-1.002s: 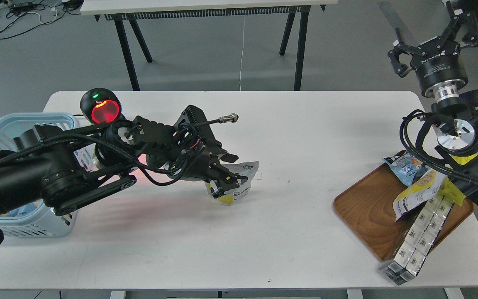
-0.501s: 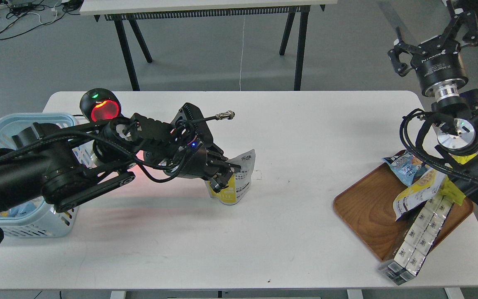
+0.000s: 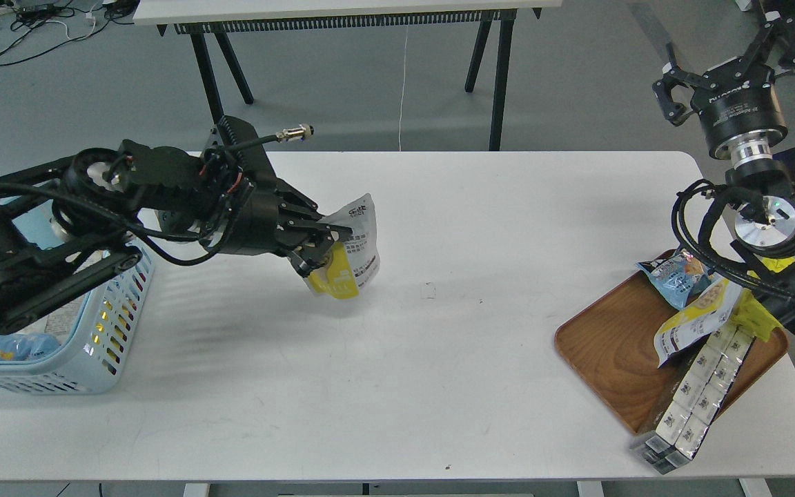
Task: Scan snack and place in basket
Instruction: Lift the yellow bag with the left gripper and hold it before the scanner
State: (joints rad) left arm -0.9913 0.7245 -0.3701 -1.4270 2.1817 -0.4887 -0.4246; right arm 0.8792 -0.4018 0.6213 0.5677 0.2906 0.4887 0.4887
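Note:
My left gripper [image 3: 325, 243] is shut on the snack [image 3: 352, 250], a flat pouch showing its white-grey printed back and a yellow bottom edge. It holds the pouch in the air above the left middle of the white table [image 3: 411, 386]. The light-blue basket [image 3: 104, 314] stands at the table's left edge, left of the gripper and partly hidden under my left arm. My right gripper [image 3: 725, 48] is raised high at the far right, above the table's right end, with fingers spread and nothing between them.
A brown wooden tray [image 3: 611, 352] at the right edge holds a longer yellow-and-white pouch [image 3: 695, 314], a small blue packet [image 3: 670, 276] and silver boxed packs [image 3: 694, 390]. A second table's legs [image 3: 211, 76] stand behind. The basket holds a few items.
My left arm has lifted the snack off the table and carried it up and to the left, toward the basket. The red-lit scanner is now hidden behind the arm. The right arm has barely shifted.

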